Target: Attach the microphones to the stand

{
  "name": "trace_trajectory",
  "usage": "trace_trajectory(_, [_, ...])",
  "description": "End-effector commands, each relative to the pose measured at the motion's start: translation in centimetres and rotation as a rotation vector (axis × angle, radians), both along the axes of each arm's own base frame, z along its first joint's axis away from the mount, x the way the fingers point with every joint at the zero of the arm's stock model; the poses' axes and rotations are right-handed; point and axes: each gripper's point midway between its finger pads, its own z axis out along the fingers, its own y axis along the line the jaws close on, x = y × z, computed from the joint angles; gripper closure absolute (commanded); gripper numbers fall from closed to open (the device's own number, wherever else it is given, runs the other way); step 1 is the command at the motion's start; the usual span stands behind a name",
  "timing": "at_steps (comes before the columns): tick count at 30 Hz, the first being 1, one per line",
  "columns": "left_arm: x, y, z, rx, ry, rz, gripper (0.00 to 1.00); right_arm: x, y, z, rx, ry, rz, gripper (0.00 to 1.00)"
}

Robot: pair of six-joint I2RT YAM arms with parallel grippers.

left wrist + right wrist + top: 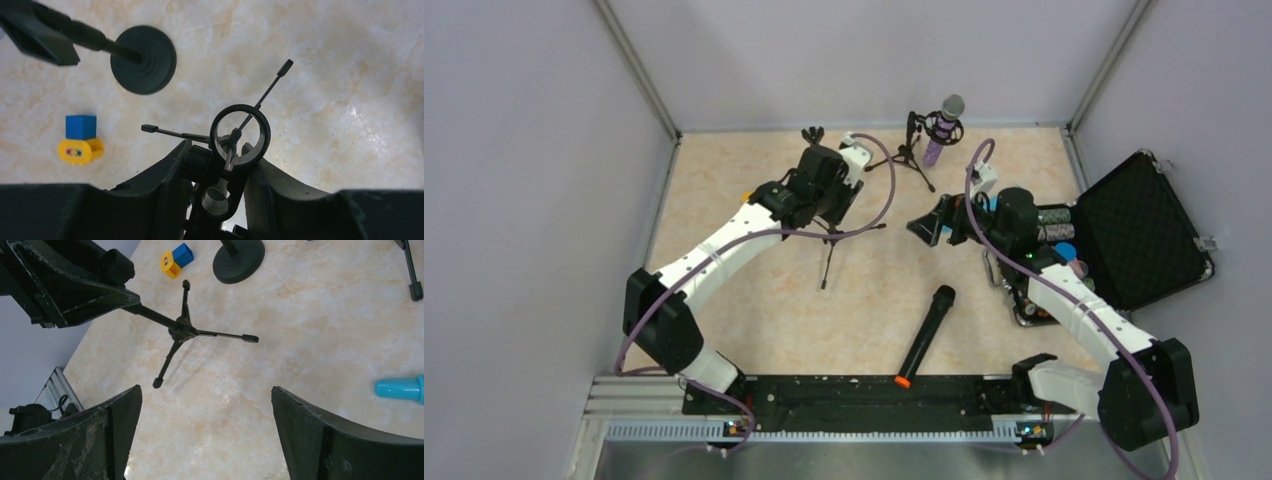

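Lying right of the black tripod stand [828, 260], the black orange-ended stick microphone [926, 335] is judged rigid, smooth, light; best taken mid-barrel. Stand is pinched by left gripper [220, 165]; right gripper [205, 395] spread wide, empty.

White links [724, 245], black joints [664, 325], purple cables [893, 172]

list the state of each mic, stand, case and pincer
purple mic, clipped in the far stand, tilted
black mic, lying flat, in no stand
blue mic, lying flat, in no stand
near stand, held up by its top, clip ring empty
case, lid open
left pincer, shut on the near stand's top
right pincer, open, empty
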Motion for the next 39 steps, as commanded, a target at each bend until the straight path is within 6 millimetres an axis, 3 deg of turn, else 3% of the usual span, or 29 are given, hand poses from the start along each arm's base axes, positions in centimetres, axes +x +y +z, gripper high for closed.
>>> trace_trajectory(1, [2.5, -3.4, 3.7, -0.048, -0.141, -0.118, 1.0, 0.6, 0.0, 1.4, 0.0, -0.043, -0.005, 0.02])
trace_trajectory(12, [3.2, -6.8, 1.8, 0.053, -0.142, -0.345, 1.0, 0.7, -0.4, 0.8, -0.027, -0.032, -0.019, 0.02])
trace_trajectory(24, [4.6, -7.1, 0.5, 0.095, -0.156, -0.34, 1.0, 0.7, -0.6, 0.1, -0.045, -0.019, -0.03, 0.02])
trace_trajectory(26, [4.7, -7.1, 0.4, 0.093, -0.152, -0.336, 0.9, 0.8, -0.6, 0.0, -0.049, -0.017, -0.033, 0.02])
trace_trajectory(29, [5.1, -6.7, 0.4, 0.107, -0.156, -0.298, 0.58, 0.8, -0.7, 0.0, -0.054, -0.011, -0.038, 0.02])
trace_trajectory(36, [5.6, -6.2, 1.3, 0.086, -0.188, -0.24, 0.31, 1.3, -1.2, -0.8, -0.085, 0.036, -0.073, 0.02])
trace_trajectory(37, [5.6, -6.2, 1.7, 0.076, -0.198, -0.231, 0.23, 1.5, -1.2, -0.8, -0.087, 0.045, -0.078, 0.01])
trace_trajectory(38, [5.6, -6.2, 2.2, 0.062, -0.208, -0.223, 0.04, 1.5, -1.3, -1.2, -0.099, 0.071, -0.081, 0.01])
trace_trajectory(39, [5.7, -6.2, 2.9, 0.043, -0.222, -0.215, 0.01, 1.7, -1.4, -1.2, -0.107, 0.083, -0.088, 0.01])
